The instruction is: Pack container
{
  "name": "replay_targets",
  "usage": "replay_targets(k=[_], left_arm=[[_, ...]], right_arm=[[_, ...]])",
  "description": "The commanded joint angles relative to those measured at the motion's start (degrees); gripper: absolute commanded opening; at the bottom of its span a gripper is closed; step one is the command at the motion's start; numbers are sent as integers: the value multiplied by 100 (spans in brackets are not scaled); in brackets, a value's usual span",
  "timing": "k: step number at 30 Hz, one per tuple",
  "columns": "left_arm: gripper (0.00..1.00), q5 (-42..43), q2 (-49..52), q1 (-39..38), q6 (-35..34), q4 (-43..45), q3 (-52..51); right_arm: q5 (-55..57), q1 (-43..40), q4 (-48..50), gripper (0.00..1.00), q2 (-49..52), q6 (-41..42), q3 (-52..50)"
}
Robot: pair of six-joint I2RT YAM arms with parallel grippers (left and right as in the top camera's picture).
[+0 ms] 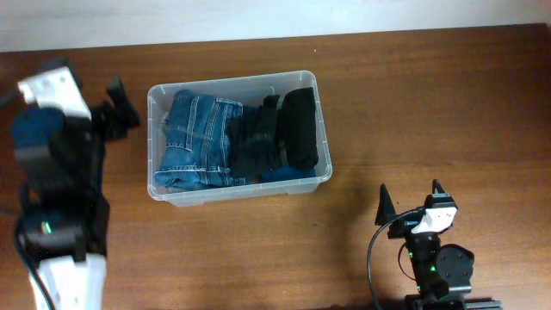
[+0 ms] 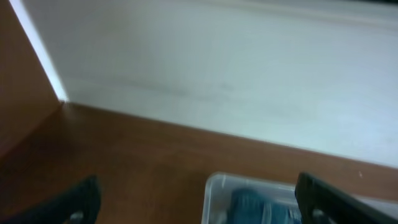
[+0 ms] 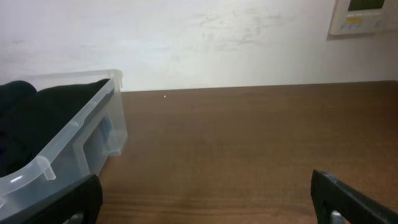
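The clear plastic container (image 1: 320, 129) stands on the table's middle. Folded blue jeans (image 1: 194, 138) fill its left half and black clothes (image 1: 284, 133) its right half. My left gripper (image 1: 119, 108) is open and empty, raised to the left of the container; its wrist view shows the container's corner (image 2: 214, 186) with the jeans (image 2: 255, 205) between the fingers (image 2: 199, 208). My right gripper (image 1: 411, 200) is open and empty at the front right. Its wrist view shows the container (image 3: 81, 127) with black clothes (image 3: 37, 118) to the left of the fingers (image 3: 205, 202).
The wooden table (image 1: 430, 103) ends at a white wall (image 1: 258, 17) at the back. A wall-mounted control panel (image 3: 364, 15) shows in the right wrist view. The left arm's body (image 1: 56, 198) fills the table's left side.
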Motion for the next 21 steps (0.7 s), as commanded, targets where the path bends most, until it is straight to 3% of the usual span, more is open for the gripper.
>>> replay_targets(k=[1,10,21], left_arm=[[100,79,-925,-44,-15,511,-1115],[99,63,-3139,-363,-13,1862,-3652],[100,68,-4612,-372,-13,2218,-5018]], right_arm=[[72,-48,-4,98,-50,2,-46],[72,-48,-4,98,-50,2,-46],[72,-48,-4,98,-50,2,-46]])
